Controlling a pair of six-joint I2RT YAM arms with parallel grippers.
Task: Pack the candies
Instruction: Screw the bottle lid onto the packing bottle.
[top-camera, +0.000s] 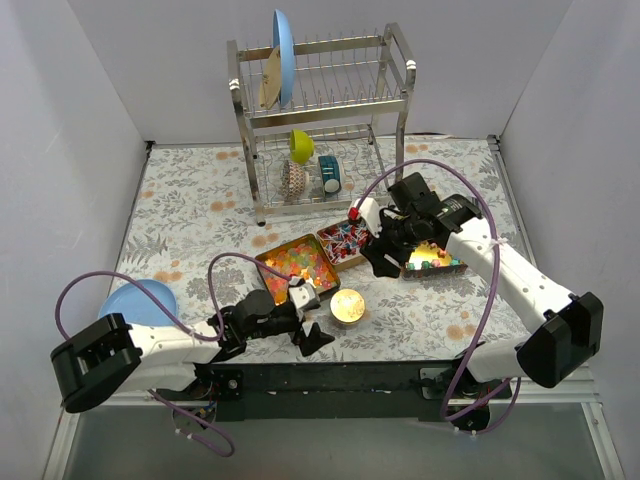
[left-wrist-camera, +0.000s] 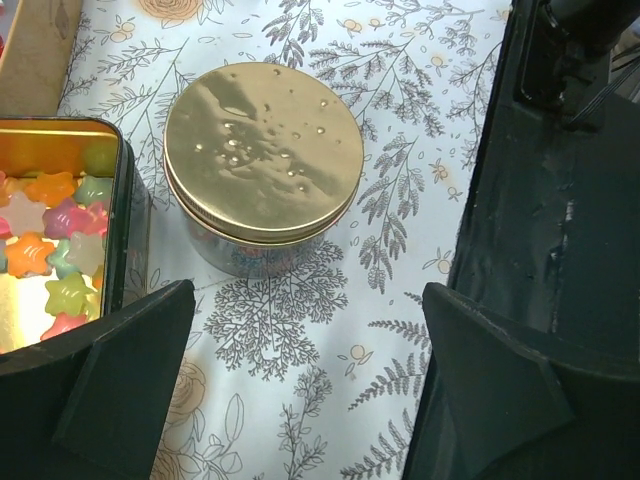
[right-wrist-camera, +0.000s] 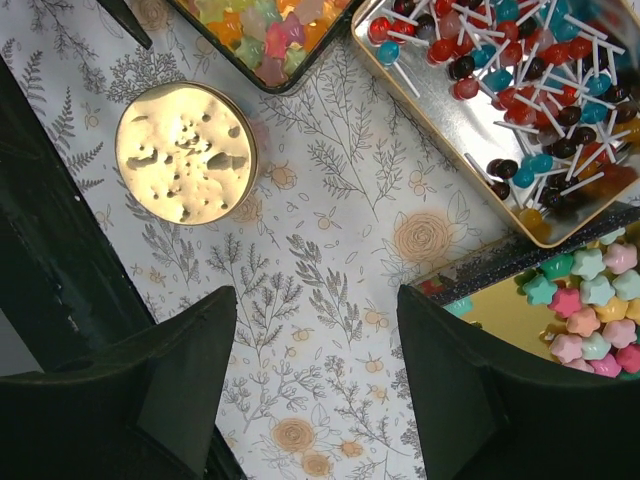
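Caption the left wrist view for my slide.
Gold-lidded round tin ahead of the open left jaws, star candies in a tray beside it.

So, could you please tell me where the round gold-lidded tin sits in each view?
Top external: the round gold-lidded tin is low in the centre, between the two arms.
Left wrist: upper centre, large in the frame.
Right wrist: upper left.
Shared landmark: the orange-yellow star gummies, close to it in all three.

Star candies (right-wrist-camera: 590, 300) are pastel, lollipops (right-wrist-camera: 520, 95) red and blue, the lid (right-wrist-camera: 186, 152) gold.
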